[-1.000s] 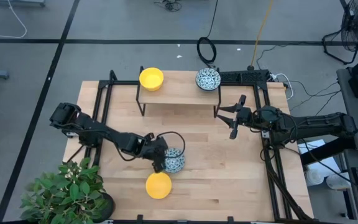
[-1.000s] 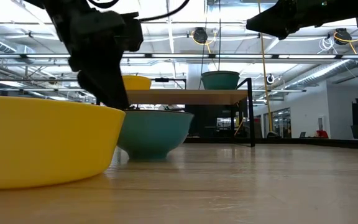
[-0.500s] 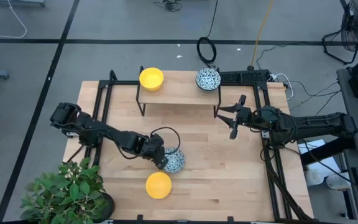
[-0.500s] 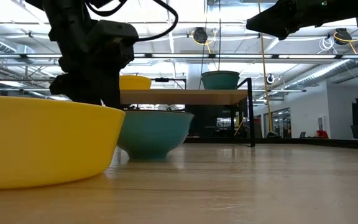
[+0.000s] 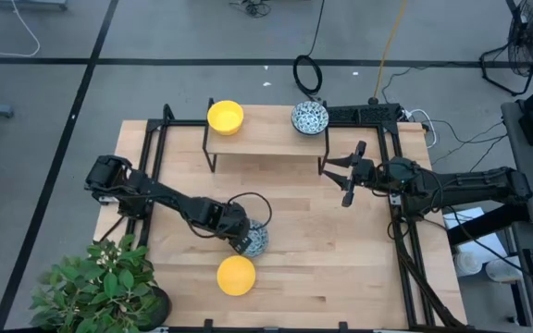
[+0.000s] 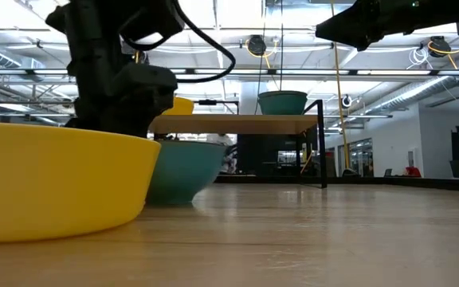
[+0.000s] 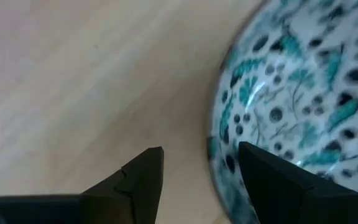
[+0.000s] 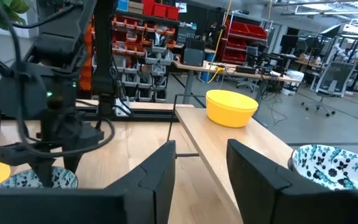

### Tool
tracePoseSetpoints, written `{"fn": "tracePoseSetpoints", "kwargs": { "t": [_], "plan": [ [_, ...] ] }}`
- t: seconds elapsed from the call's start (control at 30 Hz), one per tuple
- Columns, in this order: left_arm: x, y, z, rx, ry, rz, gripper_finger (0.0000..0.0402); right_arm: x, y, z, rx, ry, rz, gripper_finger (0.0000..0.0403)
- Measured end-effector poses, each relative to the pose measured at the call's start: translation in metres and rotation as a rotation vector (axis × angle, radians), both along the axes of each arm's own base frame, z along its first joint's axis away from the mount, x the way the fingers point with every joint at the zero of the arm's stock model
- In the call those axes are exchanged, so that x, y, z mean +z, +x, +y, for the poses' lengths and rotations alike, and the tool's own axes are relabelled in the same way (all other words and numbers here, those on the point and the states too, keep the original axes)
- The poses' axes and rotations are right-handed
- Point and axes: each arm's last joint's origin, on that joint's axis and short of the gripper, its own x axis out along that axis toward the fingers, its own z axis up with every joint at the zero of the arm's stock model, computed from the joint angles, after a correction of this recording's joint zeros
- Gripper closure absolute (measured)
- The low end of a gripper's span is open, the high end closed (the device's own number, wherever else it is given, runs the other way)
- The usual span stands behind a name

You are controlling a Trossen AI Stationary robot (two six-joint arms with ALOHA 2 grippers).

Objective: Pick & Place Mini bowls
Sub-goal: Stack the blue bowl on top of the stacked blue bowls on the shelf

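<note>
A: How much of the job is judged done?

B: Only four mini bowls are seen. A yellow bowl (image 5: 226, 117) and a patterned bowl (image 5: 310, 117) are set on the raised shelf (image 5: 266, 139) at the far side of the bench (image 5: 322, 250); these are taken as placed, though that is a judgement. Two are left low on the bench: a second patterned bowl (image 5: 255, 239) and a second yellow bowl (image 5: 236, 276).

A: Where is the work being done?

B: At the left gripper (image 7: 199, 163). Its jaws are held wide over the rim of the low patterned bowl (image 7: 303, 99), one finger outside the wall, one at the inside. Nothing is clamped yet, so the pick is judged as just being set up.

A: And the other arm?

B: The right gripper (image 5: 348, 176) is parked high, well apart from every bowl, jaws partly open and empty.

A: What stands in the way?

B: The low yellow bowl lies just beside the jaws. A potted plant (image 5: 100, 282) sits at the bench corner in front of the left arm, and the shelf's dark frame (image 5: 209, 148) must be cleared on any lift.
</note>
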Motion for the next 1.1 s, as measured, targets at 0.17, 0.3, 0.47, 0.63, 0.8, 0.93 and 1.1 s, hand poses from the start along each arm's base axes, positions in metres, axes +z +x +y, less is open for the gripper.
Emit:
{"fn": "tracePoseSetpoints", "kwargs": {
  "t": [0.17, 0.3, 0.47, 0.63, 0.8, 0.93, 1.1],
  "plan": [
    [0.002, 0.001, 0.007, 0.02, -0.009, -0.003, 0.0221, 0.0, 0.0, 0.0, 0.0, 0.0, 0.0, 0.0273],
    [0.003, 0.003, 0.009, -0.009, -0.007, -0.016, 0.0285, 0.0, 0.0, 0.0, -0.001, -0.004, 0.001, 0.0273],
    [0.006, 0.005, 0.012, -0.048, 0.029, -0.045, 0.0383, 0.0, 0.0, 0.0, -0.001, -0.004, 0.001, 0.0273],
    [0.016, 0.009, 0.016, -0.106, 0.139, -0.082, 0.0388, 0.0, 0.0, 0.0, -0.001, -0.001, 0.0, 0.0273],
    [0.058, 0.02, 0.015, -0.211, 0.362, -0.214, 0.0389, -0.001, 0.001, 0.0, -0.001, -0.006, 0.006, 0.0273],
    [0.094, 0.027, 0.013, -0.299, 0.643, -0.25, 0.0389, -0.001, 0.006, 0.003, 0.012, -0.013, -0.004, 0.0273],
    [0.146, 0.038, 0.015, -0.264, 1.05, -0.261, 0.0389, -0.005, 0.019, 0.014, 0.04, -0.102, 0.006, 0.0268]
  ]
}}
